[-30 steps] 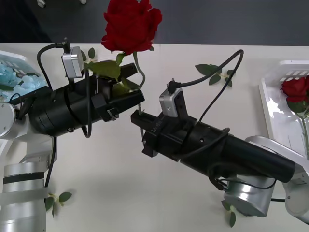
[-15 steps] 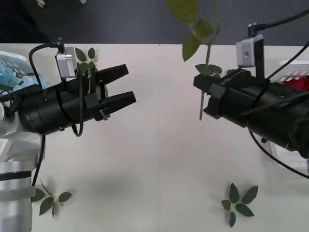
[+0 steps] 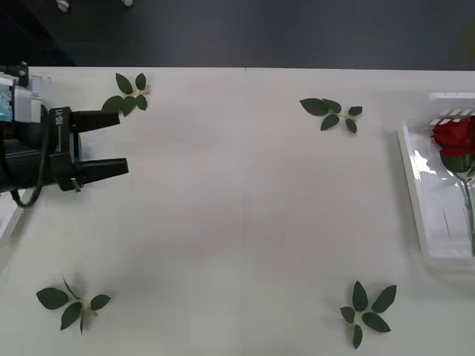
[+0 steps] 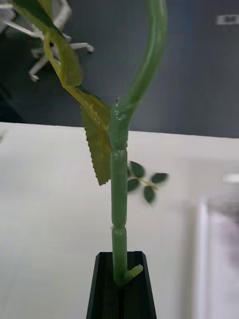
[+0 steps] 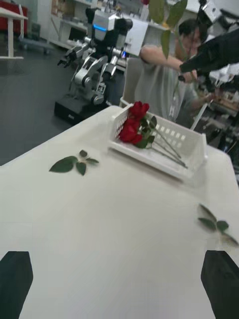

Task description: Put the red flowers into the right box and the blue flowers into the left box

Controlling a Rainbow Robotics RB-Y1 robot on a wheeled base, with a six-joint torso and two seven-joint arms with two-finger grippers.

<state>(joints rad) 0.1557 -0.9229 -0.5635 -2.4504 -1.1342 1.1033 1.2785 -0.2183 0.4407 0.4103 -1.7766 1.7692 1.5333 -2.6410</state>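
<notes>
Left gripper: held at the table's left edge, black fingers spread, nothing between them.
Right gripper: pinched on a green rose stem, raised upright.
Red flowers: laid in the right box.
Table: white, scattered with leaf sprigs.
Writing: "RB-Y1" on the left gripper.
</notes>
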